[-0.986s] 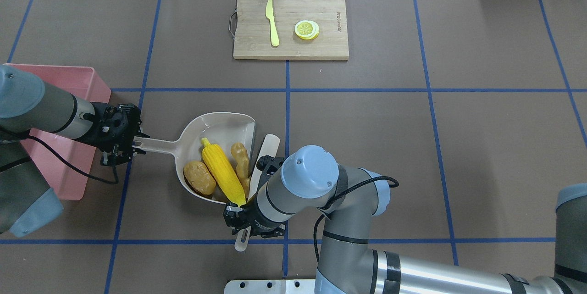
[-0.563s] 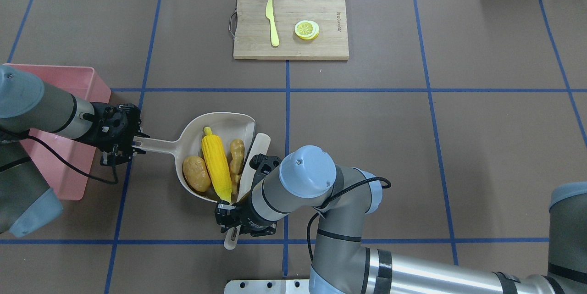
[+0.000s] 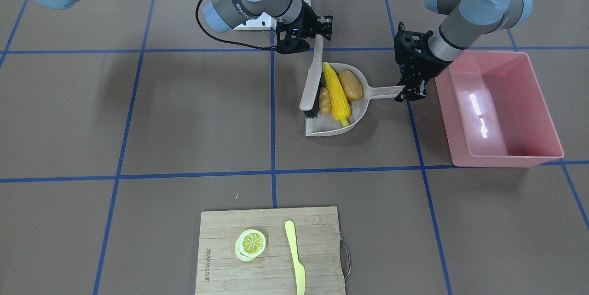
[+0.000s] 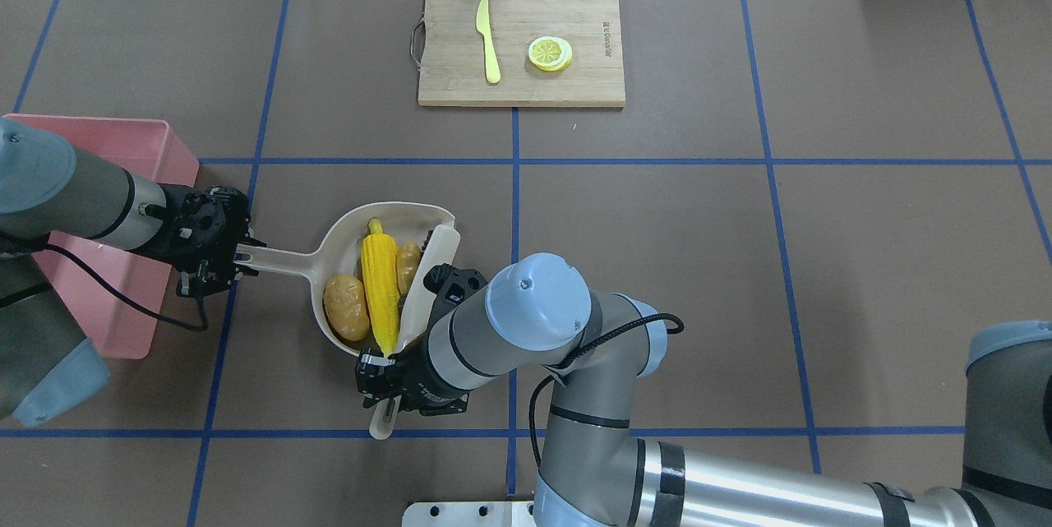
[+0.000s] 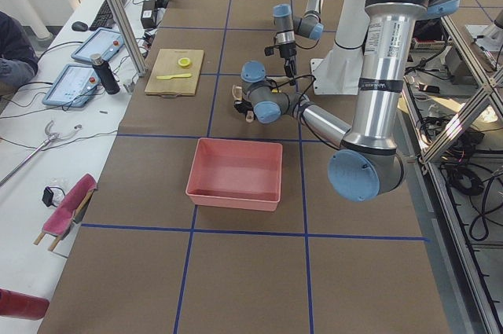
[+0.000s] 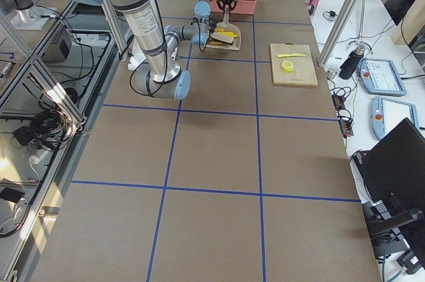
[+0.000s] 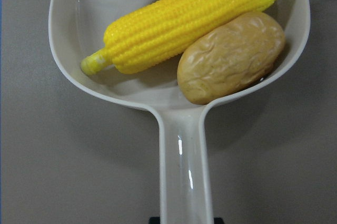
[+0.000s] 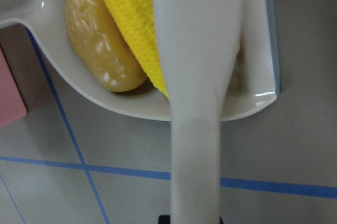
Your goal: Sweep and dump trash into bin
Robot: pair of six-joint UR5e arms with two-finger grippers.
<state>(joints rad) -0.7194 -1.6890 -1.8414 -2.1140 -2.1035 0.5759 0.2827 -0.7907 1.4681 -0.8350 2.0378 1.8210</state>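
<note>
The pink bin (image 3: 506,160) stands empty just beyond the handle end of the dustpan (image 4: 343,243), behind the left arm, and it has not moved. The dustpan also stays in its place on the table. The left gripper (image 4: 241,258) is clamped on the end of its handle.

The brush (image 4: 427,268) is what changed. One second ago it was at the open mouth of the dustpan; now it lies well inside the dustpan, over the flat edge. The right gripper (image 4: 385,379) is closed around the brush handle, at the dustpan's near side.

The corn cob (image 4: 378,288) has turned. It was lying diagonally, and now it lies straight across the middle of the dustpan. The potato (image 4: 345,307) was pushed a little toward the handle side. The ginger root (image 4: 408,266) is now pressed between the corn and the brush.

So all three pieces are inside the dustpan, and I think the sweeping is nearly finished. What remains is to take the brush away and carry the dustpan over the bin.
</note>
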